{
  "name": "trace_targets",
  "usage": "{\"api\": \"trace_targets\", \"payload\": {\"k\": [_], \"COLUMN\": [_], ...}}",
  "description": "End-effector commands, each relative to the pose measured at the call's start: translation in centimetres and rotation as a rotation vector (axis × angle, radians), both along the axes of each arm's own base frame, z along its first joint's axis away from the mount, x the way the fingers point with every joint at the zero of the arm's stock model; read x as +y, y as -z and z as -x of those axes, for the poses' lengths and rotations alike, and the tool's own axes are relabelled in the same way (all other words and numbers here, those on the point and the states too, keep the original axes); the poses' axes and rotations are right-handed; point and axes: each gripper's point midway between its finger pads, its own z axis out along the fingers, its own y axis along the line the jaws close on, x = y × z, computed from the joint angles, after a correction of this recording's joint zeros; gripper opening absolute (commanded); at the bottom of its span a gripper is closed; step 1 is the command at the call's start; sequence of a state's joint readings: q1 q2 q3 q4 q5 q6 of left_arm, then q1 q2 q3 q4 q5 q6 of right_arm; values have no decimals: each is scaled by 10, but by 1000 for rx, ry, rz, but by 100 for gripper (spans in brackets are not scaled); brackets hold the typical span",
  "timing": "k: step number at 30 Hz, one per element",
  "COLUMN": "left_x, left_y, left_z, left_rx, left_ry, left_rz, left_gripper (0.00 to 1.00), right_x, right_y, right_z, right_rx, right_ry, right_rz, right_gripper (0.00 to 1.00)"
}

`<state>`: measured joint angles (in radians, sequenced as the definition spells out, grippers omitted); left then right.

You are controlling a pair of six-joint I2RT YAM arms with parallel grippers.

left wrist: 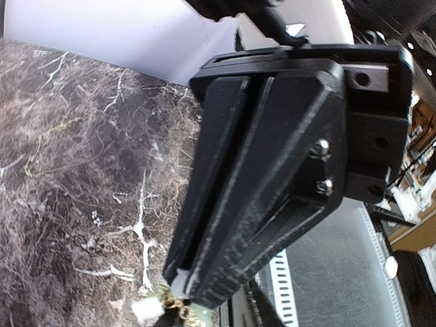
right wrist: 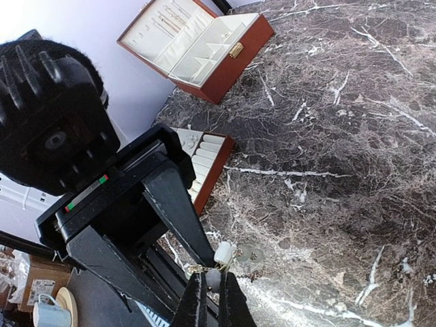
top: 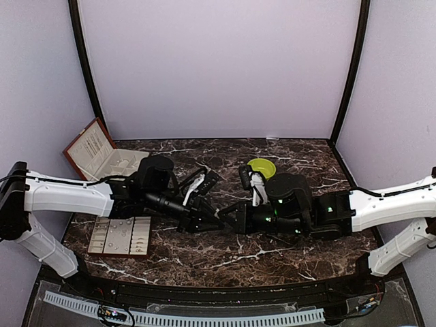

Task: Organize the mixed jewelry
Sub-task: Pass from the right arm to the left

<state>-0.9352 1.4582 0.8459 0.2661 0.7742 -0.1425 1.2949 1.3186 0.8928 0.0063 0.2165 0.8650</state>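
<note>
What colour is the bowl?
Yellow-green; the bowl shows best in the top view.

- Reddish-brown hinged wooden box (top: 95,153) at ten o'clock on the dark marble table (top: 306,252).
- Cream compartment tray (top: 121,236) at eight o'clock, before the box.
- Yellow-green round bowl (top: 261,167) at one o'clock.
- Small chained jewelry piece (right wrist: 223,253) at centre, between left gripper (top: 212,219) and right gripper (top: 230,216).

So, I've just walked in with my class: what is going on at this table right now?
Both arms meet at mid-table over one small jewelry piece, a pale bead on a gold chain. The right gripper is shut on it. The left gripper has its jaws nearly together at the same piece, though its grip is unclear. The compartment tray and the open reddish-brown box sit on the left.
</note>
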Motion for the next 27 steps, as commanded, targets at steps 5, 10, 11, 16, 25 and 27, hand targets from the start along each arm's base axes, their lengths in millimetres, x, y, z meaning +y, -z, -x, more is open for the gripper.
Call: {"api": "trace_targets", "payload": {"k": [5,10,11,16,25,27], "left_x": [1,2,2,3,4,4], "left_y": [-20,-18,-17,-15,-8,-5], "left_z": [2,-1,-1,-4,-11,-16], "left_rx": [-54,-66,-66,-78,-89,-95], "left_ry": [-1,-18,-19,-32,-74,-96], "left_rz": [60,49,45,31,-6,-20], "left_gripper": [15,5,4,0,0,0], "right_x": [2,0,0,-3,-11,-13], "right_y": [-2,0,0,1,-2,-3], "right_z": [-1,0,0,0,-3,-3], "right_rx": [-4,-1,-1,-1,-12,-17], "right_ry": [-8,-10,-10,-2,26,28], "right_rz": [-15,-12,-12,-10,-19,-21], "right_gripper": [3,4,4,3,27,36]}}
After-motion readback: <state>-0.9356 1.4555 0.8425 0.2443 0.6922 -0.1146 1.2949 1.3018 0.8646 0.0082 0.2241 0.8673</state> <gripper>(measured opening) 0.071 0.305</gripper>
